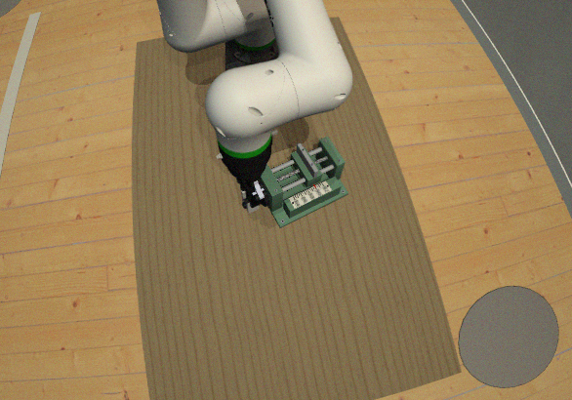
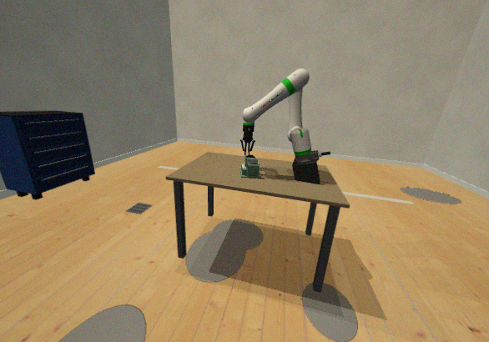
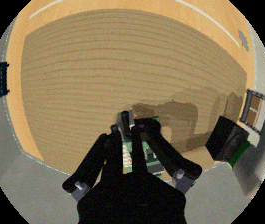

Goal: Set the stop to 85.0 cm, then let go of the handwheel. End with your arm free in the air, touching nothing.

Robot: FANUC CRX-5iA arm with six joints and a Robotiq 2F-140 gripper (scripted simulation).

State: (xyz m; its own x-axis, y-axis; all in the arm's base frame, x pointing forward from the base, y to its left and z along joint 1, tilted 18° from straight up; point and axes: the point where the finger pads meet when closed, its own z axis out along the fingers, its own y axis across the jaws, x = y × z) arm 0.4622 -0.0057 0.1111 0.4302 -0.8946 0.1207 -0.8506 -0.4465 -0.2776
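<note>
A green slide fixture [image 1: 276, 196] [image 2: 252, 170] stands on the table. Its stop [image 1: 306, 161], a green block with a grey plate, sits on two rods, nearer the right end in the top view. A pale scale [image 1: 305, 198] runs along the front, with a red mark [image 1: 315, 185] right of its middle; its figures are too blurred to read. My gripper [image 1: 252, 205] [image 2: 248, 154] [image 3: 126, 116] points down at the fixture's left end and is shut on the handwheel's handle. The dark handwheel is mostly hidden behind the fingers, so the grip shows only in part.
The wooden table [image 1: 220, 312] [image 2: 200, 168] bears the fixture and the arm's dark base [image 2: 305, 172]. The forearm hangs over the area behind the fixture. A blue drawer cabinet [image 2: 50, 150] stands on the floor, away from the table.
</note>
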